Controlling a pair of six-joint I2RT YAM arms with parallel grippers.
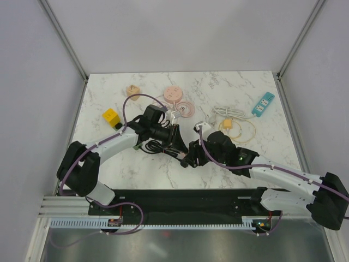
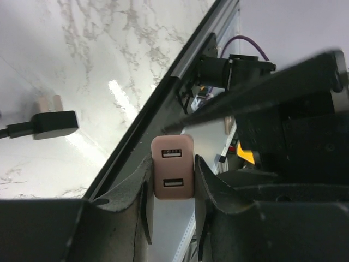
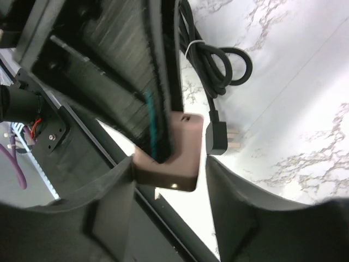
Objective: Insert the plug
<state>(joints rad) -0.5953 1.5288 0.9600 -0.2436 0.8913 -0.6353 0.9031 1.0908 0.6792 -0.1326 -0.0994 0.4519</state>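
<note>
Holding the pink charger (image 2: 173,143) clamped, the left pincer (image 2: 172,180) steadies it for plugging; the right pincer (image 3: 172,164) sits spread apart around it, black plug (image 3: 217,136) beyond.

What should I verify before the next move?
1. Left tool clamps adapter: ok, fingers touch both sides.
2. Adapter's USB ports visible: ok, both face the left wrist camera.
3. Plug held: not ok, it lies on the table.
4. Right tool free to grasp: ok, open, though the adapter sits between its fingers.
5. Cable tidy: ok, coiled and tied.
6. Plug fits adapter: cannot tell, only USB ports show.
</note>
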